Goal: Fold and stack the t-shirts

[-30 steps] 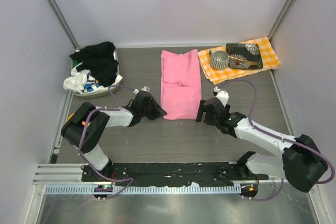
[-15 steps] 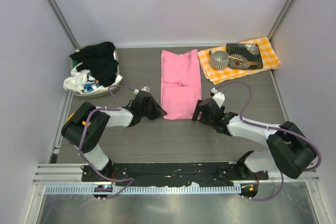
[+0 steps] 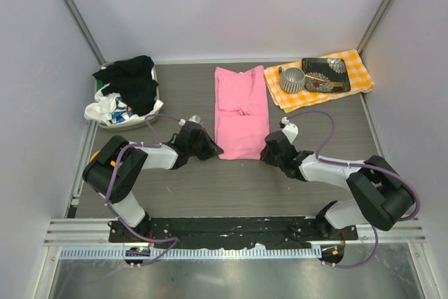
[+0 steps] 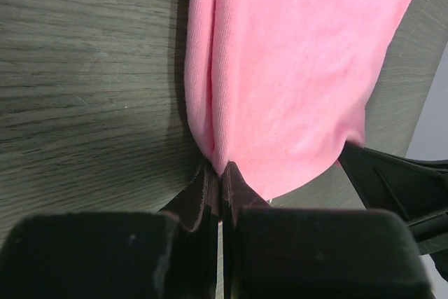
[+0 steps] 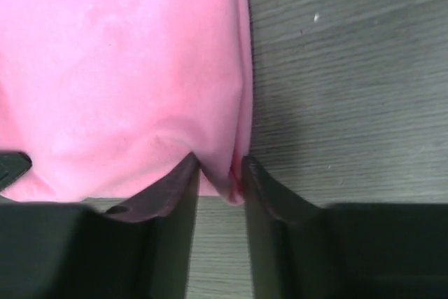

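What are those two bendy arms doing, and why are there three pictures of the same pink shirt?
They are two robot arms bolted to the near edge of a table. Each arm ends in two fingers: the left pincer and the right pincer. The wide picture comes from a camera up above. The two close-ups come from small cameras on the arms' wrists, so each shows its own fingers.

In the middle lies a pink t-shirt, folded into a long strip. At the back left a tub holds black and white clothes. At the back right a cup and a dark dish sit on a checked cloth.

The left pincer is shut on one near corner of the t-shirt. The right pincer has its fingers on either side of the other near corner, with a gap showing between them.
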